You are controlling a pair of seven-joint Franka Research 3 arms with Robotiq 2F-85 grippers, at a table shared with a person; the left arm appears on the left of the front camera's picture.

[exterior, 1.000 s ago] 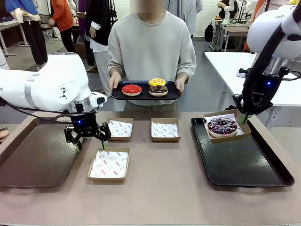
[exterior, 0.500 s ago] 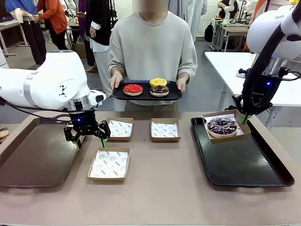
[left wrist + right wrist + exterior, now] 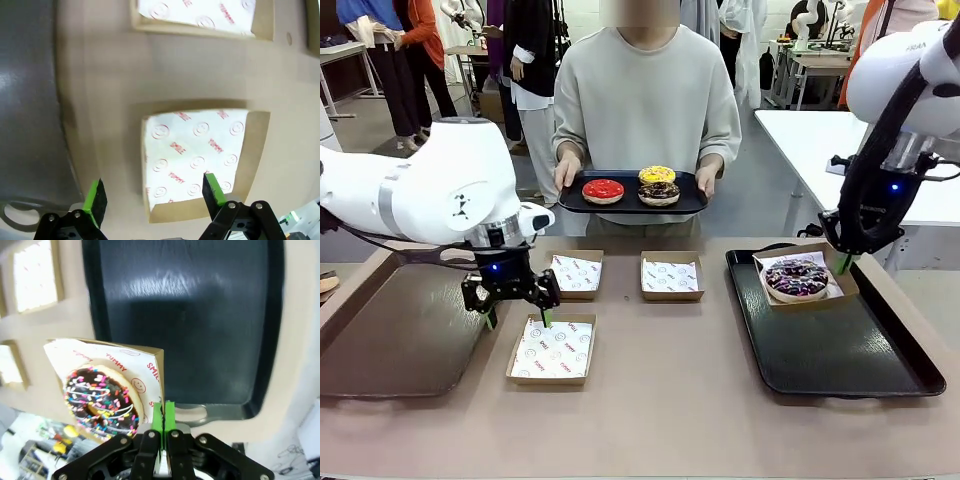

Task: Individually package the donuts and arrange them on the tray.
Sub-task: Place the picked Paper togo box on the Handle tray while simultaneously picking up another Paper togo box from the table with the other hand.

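Observation:
The sprinkled chocolate donut [image 3: 797,276] [image 3: 100,397] lies in a paper-lined cardboard box [image 3: 840,290] over the far end of the black tray [image 3: 840,350] [image 3: 185,310]. My right gripper [image 3: 842,263] [image 3: 163,415] is shut on that box's wall. A person at the far side holds a small black tray [image 3: 630,206] carrying the red donut [image 3: 603,189], the yellow donut [image 3: 656,175] and the dark chocolate donut [image 3: 659,192]. My left gripper [image 3: 518,318] [image 3: 153,192] hangs open just over the near-left empty box [image 3: 552,348] [image 3: 200,155], with one finger at the box's left edge.
Two more empty paper-lined boxes [image 3: 576,274] [image 3: 671,276] sit in a row mid-table. A large brown tray [image 3: 390,330] lies at the left, close beside my left gripper. A white table stands beyond the right arm.
My right gripper has brought the boxed sprinkled donut down toward the black tray. My left gripper has shifted right and lower, toward the near-left box. The person's tray barely moved.

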